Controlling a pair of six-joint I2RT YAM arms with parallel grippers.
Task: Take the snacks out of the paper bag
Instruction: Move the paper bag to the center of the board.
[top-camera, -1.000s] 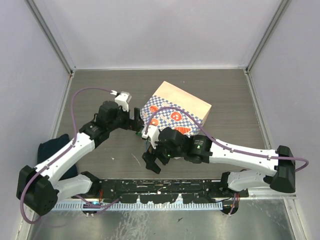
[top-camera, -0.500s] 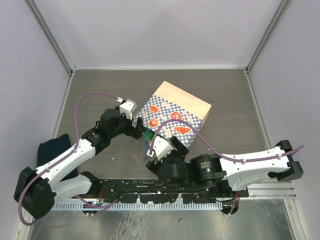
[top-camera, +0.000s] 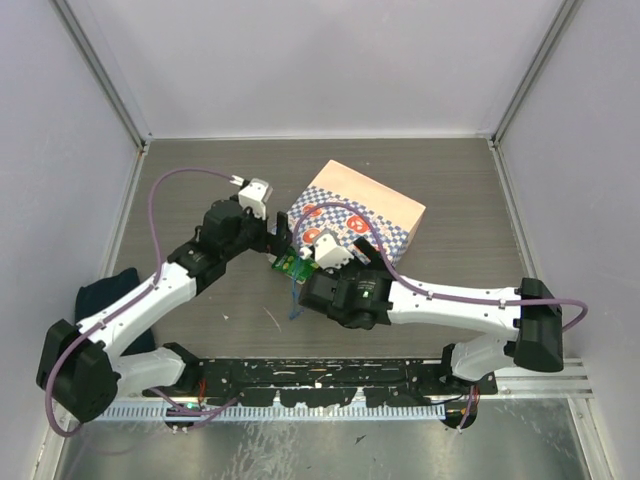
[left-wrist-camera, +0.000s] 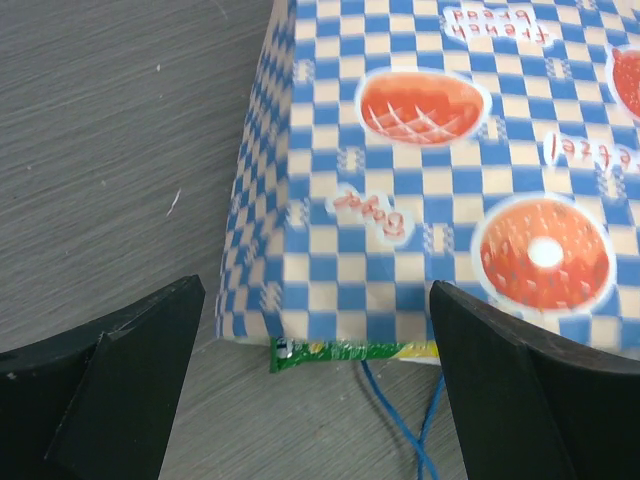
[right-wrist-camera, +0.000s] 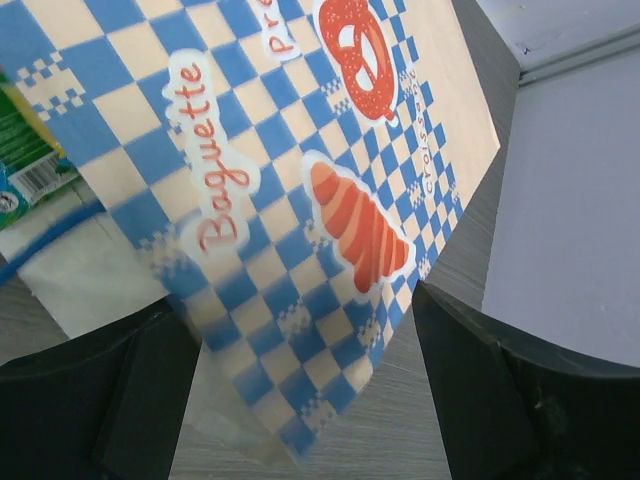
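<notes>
The paper bag (top-camera: 345, 222) lies on its side, its tan base (top-camera: 370, 198) toward the far right and its mouth toward the near left. A green snack packet (top-camera: 290, 266) pokes out of the mouth. In the left wrist view my left gripper (left-wrist-camera: 315, 300) is open just short of the bag (left-wrist-camera: 420, 150), with the green packet's edge (left-wrist-camera: 350, 351) and the blue cord handles (left-wrist-camera: 400, 420) between the fingers. My right gripper (right-wrist-camera: 300, 320) is open, its fingers on either side of the bag's checkered wall (right-wrist-camera: 300, 200). The green packet (right-wrist-camera: 25, 150) shows at the left. Other snacks are hidden.
A dark blue cloth (top-camera: 105, 292) lies at the left edge of the table. Grey walls close in the table on the left, back and right. The arm bases and a black rail (top-camera: 320, 375) run along the near edge.
My right gripper has swung from the near side up to the bag's mouth end. The green packet now shows outside the mouth. My left gripper shifted slightly at the bag's left corner.
</notes>
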